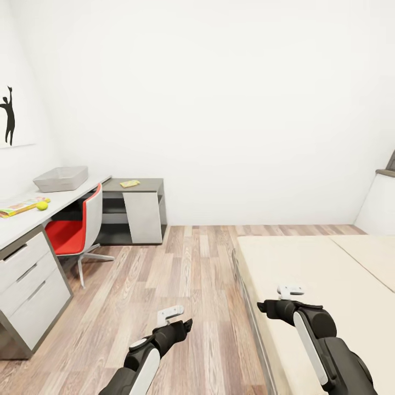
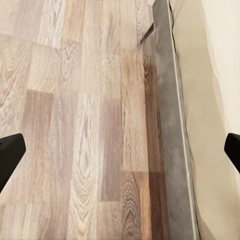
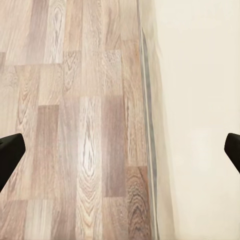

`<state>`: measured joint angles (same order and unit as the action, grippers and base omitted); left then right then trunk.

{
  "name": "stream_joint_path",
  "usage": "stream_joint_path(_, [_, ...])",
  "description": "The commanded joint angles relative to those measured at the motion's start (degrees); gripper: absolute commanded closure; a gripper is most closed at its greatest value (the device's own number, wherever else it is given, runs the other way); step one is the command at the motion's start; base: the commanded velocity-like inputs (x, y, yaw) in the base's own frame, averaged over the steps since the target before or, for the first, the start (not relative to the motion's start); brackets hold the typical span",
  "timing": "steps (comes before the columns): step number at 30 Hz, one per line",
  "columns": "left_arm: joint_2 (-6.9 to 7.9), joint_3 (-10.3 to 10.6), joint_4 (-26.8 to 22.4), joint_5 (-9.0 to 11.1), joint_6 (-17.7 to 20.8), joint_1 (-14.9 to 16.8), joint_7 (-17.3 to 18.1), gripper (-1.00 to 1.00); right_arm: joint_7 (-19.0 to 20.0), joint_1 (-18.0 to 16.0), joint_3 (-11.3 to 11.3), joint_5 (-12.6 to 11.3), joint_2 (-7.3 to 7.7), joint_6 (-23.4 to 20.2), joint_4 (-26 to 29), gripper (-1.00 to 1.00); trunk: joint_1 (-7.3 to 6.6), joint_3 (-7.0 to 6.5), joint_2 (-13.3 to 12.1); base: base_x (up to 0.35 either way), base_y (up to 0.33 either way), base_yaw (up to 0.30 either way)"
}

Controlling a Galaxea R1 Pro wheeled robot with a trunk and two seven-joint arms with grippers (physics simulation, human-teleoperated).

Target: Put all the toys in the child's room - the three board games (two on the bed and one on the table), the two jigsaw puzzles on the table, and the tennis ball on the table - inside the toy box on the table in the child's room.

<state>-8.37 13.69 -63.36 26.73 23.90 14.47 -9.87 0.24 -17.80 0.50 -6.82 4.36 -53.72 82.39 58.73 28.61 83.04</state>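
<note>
The white-topped table stands at the left wall. On it sit the light grey toy box, the yellow-green tennis ball and a flat colourful box; I cannot tell whether that box is a jigsaw puzzle or a board game. The bed with its beige mattress lies at the right, and the board games on it are out of view. My left gripper hangs open over the wood floor beside the bed frame. My right gripper is open over the mattress edge, holding nothing.
A red and white swivel chair is tucked under the table. A lower dark grey-topped cabinet in the corner carries a small flat yellow-green item. Wood floor runs between table and bed.
</note>
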Motion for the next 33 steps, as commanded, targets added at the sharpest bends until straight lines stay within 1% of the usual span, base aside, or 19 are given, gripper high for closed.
stream_joint_path(1, [0.02, 0.1, -0.1, 0.6, 0.2, 0.0, -0.5, -1.00, 0.0, 0.0, 0.0, -0.2, 0.00, -0.2, 0.1, -1.00, 0.00, 0.06, 0.0, -0.010, 0.000, 0.000])
stream_joint_path(23, [0.02, 0.1, -0.1, 0.6, 0.2, 0.0, -0.5, -1.00, 0.0, 0.0, 0.0, -0.2, 0.03, -0.2, 0.1, -1.00, 0.00, 0.06, 0.0, -0.002, -0.004, 0.000])
stream_joint_path(33, [0.02, 0.1, -0.1, 0.6, 0.2, 0.0, -0.5, -1.00, 0.0, 0.0, 0.0, -0.2, 0.03, -0.2, 0.1, -1.00, 0.00, 0.06, 0.0, 0.000, -0.181, 0.000])
